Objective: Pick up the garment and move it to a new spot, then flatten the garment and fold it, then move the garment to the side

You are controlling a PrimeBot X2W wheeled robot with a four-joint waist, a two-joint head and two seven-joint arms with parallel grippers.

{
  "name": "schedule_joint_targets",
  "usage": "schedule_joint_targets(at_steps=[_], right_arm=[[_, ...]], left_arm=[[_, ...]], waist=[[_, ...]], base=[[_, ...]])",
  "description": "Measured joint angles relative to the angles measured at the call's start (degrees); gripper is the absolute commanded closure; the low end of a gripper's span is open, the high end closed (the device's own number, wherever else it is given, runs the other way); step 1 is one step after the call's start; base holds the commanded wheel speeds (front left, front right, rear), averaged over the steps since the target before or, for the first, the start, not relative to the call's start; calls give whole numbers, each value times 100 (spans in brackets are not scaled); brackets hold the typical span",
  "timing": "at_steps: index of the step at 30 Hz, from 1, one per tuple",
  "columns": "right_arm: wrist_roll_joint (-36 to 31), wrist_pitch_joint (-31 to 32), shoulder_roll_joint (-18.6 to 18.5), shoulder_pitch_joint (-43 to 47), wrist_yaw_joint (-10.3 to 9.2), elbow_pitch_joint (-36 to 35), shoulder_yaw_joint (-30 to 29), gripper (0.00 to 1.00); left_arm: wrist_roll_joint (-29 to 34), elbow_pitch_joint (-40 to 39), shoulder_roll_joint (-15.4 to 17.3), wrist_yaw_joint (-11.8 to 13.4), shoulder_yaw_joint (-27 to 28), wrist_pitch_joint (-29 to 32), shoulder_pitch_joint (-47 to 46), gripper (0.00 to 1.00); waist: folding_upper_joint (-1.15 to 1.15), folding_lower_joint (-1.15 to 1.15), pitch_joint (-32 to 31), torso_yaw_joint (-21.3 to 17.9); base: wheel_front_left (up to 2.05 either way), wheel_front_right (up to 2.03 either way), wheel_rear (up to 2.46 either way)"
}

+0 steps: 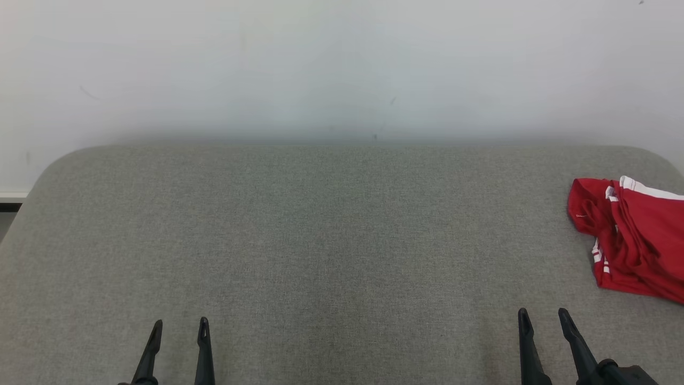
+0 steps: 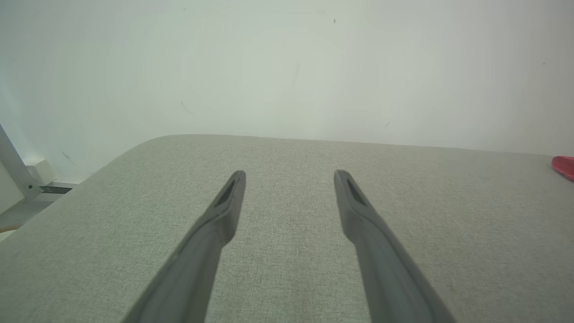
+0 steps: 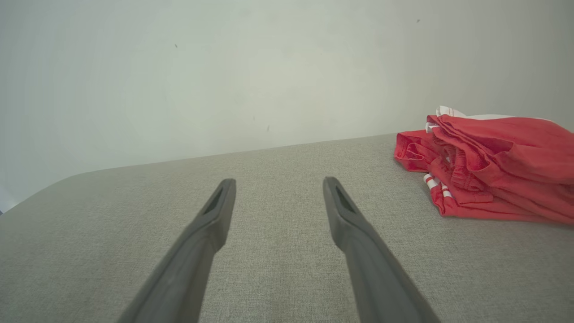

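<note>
A red garment [image 1: 636,235] with white stripes [image 1: 644,188] lay crumpled in a loose heap at the far right of a grey, cloth-covered table [image 1: 320,224], partly cut off by the edge of the head view. The left gripper [image 1: 180,322] hung over the near left part of the table, its two dark fingers spread apart and holding nothing. The right gripper [image 1: 543,312] hung over the near right part, its fingers likewise spread wide and empty, near the garment but not touching it. In the right wrist view the garment sat ahead and to the right of the fingertips, folds bunched on top of one another. In the left wrist view a small red corner showed at the right edge, well apart from that gripper. A plain pale wall [image 1: 342,64] rose behind the table.
</note>
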Motion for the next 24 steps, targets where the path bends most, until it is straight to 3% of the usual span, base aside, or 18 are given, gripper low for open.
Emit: schedule_joint_targets(at_steps=[24], right_arm=[[70,-1,-1,73,0,51,125,0]], left_arm=[[-51,-45,-1,41,-55,0,116,0]], waist=[[0,1,-48,35]], base=[[0,0,0]])
